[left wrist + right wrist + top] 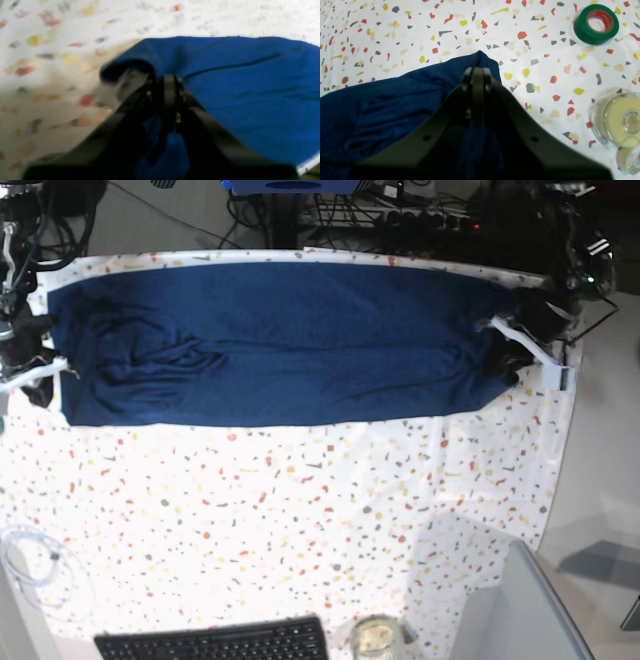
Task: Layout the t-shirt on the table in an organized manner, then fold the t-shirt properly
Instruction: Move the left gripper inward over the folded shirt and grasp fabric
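Note:
The dark navy t-shirt [280,345] lies stretched as a wide band across the far part of the speckled table [300,520]. My left gripper [165,77] is shut on a bunched edge of the t-shirt [237,87], at the cloth's right end in the base view [505,360]. My right gripper [477,71] is shut on a corner of the t-shirt [382,105], at the cloth's left end in the base view [45,375]. Blue fabric shows between both pairs of jaws. The table [532,75] surface shows beyond each held corner.
A green tape roll [596,23] and clear tape rolls [617,117] lie close to the right gripper. At the near edge are a black keyboard [215,642], a glass jar [375,638], a white cable [30,565] and a grey bin [520,610].

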